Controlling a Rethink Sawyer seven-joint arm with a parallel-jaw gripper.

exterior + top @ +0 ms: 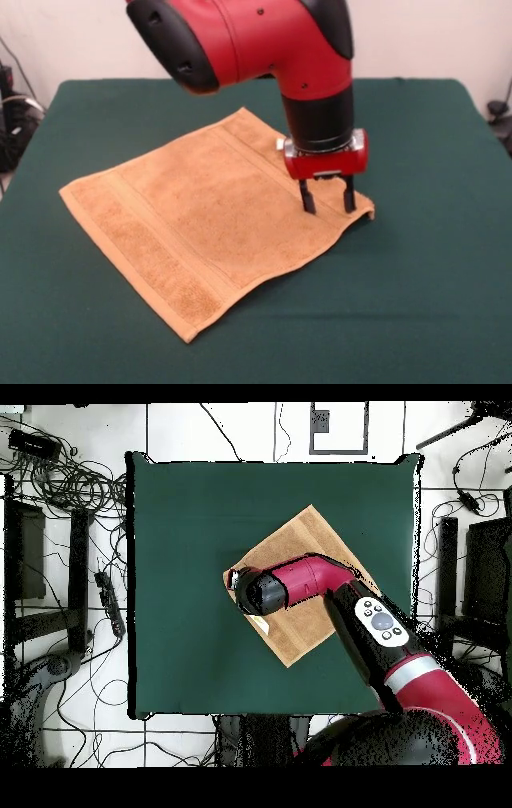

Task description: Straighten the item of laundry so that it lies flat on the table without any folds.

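Gripper (327, 197) sits at the towel's (200, 216) right corner, jaws apart, tips straddling a slightly raised edge. Best bet: pinch corner low, pull outward w/o dragging the rest. Towel is orange-tan terry, square, woven bands, mostly flat mid-table (432, 304); dark green cloth.

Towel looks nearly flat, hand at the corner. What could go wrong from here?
1. The hand stands open over the towel corner, which looks slightly raised; closing and pulling could bunch it or fold it under.
2. Dragging might slide the whole towel across the table rather than flatten it.
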